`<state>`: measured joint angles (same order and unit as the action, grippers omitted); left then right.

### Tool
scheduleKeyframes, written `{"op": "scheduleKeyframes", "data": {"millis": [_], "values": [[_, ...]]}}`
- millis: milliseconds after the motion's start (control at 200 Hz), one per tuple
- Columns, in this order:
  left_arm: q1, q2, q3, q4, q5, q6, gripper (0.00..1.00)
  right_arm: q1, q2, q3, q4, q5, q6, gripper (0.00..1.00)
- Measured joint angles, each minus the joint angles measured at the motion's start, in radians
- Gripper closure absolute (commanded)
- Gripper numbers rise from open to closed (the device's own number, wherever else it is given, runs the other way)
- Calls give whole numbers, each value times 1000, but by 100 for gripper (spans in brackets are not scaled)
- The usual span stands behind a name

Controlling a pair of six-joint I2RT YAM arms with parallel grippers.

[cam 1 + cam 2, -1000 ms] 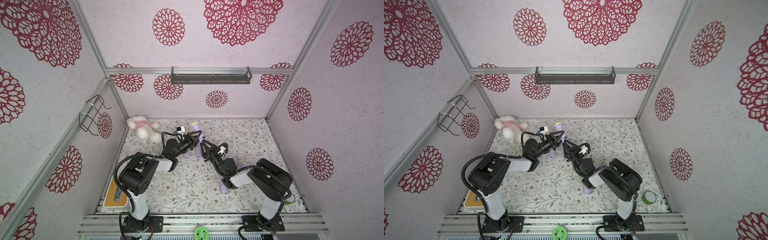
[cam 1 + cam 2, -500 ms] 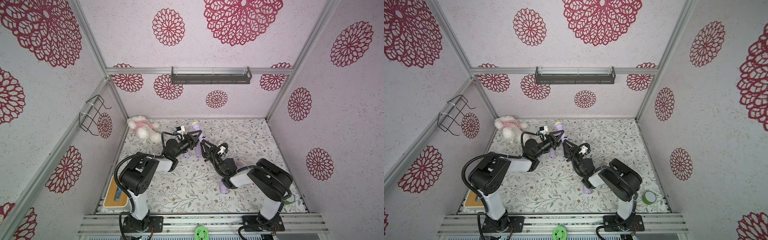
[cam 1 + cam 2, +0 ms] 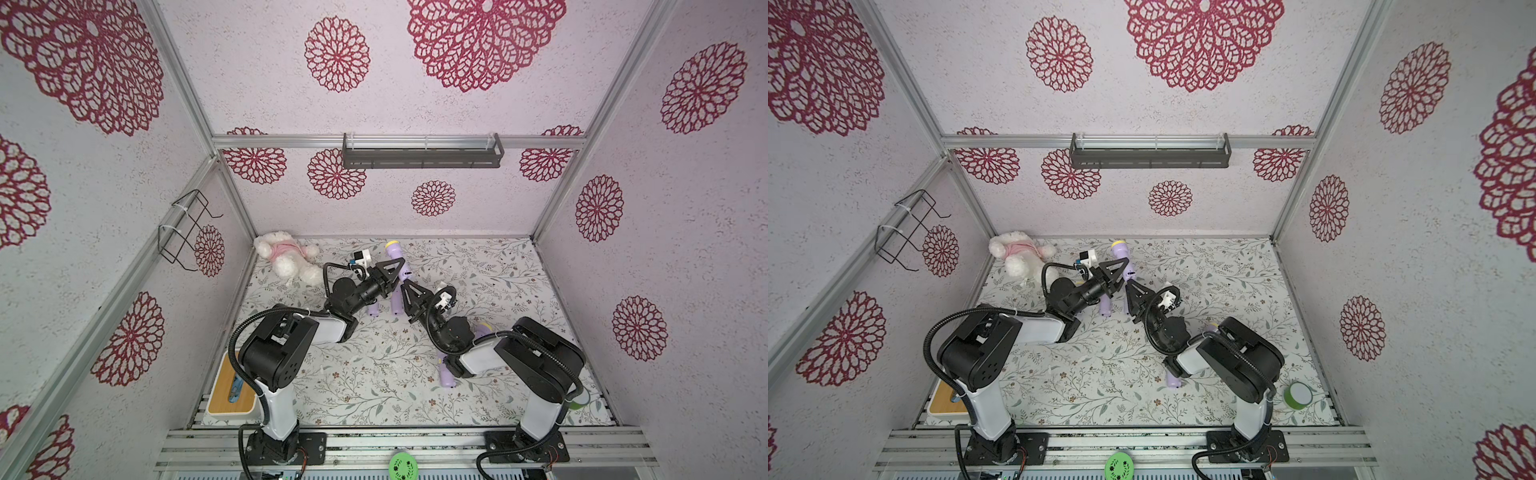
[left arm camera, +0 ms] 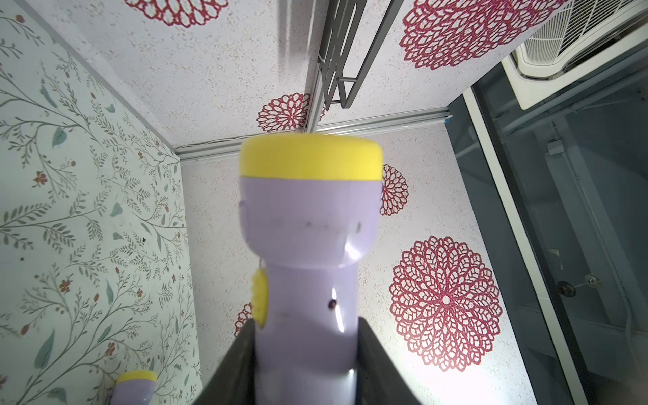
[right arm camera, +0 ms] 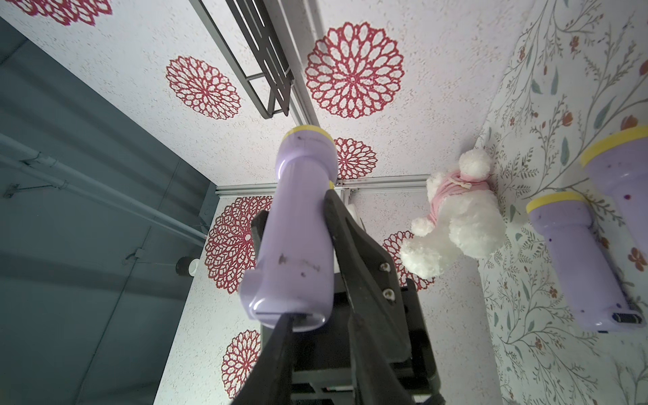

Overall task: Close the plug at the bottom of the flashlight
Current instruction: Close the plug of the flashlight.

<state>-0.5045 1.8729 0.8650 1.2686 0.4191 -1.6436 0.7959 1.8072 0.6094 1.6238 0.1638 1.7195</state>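
Robotics lab booth: wallpapered panels (image 3: 249, 83) in aluminium framing (image 3: 291, 142), rail-mounted arms (image 3: 282, 345)

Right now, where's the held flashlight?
Centre-back of the table in both top views: flashlight clamped in the left gripper, right gripper at its bottom end, plush toy off to its left.

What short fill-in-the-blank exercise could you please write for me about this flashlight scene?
1. The left gripper is shut on a lavender flashlight whose head has a ____ cap.
2. The right gripper is at that flashlight's ____ end, away from its head.
3. The white plush toy wears a ____ garment.
4. The roll of tape is ____.
Missing words: yellow; bottom; pink; green.
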Motion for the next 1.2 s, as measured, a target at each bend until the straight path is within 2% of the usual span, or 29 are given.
{"op": "scheduleKeyframes", "data": {"millis": [495, 1201], "values": [[-4, 0, 0, 16, 2, -6, 100, 5, 0, -6, 4, 8, 0, 72], [-13, -17, 0, -28, 29, 40, 100, 6, -35, -51, -11, 15, -66, 60]]}}
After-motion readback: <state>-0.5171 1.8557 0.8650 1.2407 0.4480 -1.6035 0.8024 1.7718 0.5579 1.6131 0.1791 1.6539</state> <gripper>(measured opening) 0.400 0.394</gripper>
